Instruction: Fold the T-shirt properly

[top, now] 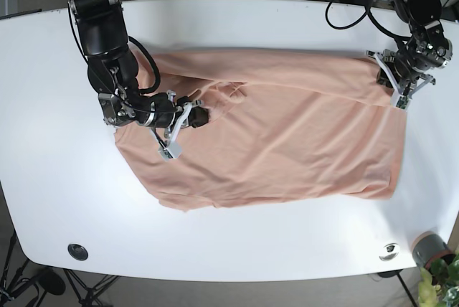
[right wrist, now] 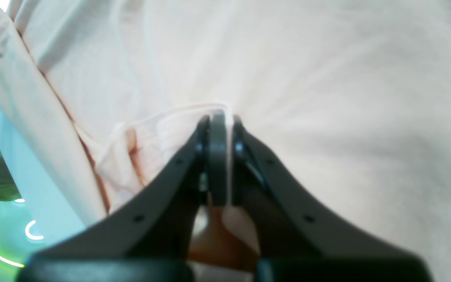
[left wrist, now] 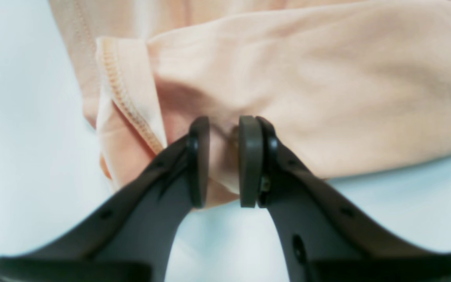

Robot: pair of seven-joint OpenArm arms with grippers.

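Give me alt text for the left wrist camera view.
The left gripper pinches a bunched fold of the peach T-shirt between its dark jaws, just above a white table. A stitched hem runs down the cloth beside the grip.

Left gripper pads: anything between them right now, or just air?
Fabric. In the left wrist view the left gripper has a fold of the peach T-shirt pinched between its pads, next to the stitched hem.

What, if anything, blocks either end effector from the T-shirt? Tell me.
Nothing visible. The left end effector already has the T-shirt hem between its pads, and the right end effector is shut on fabric near the collar.
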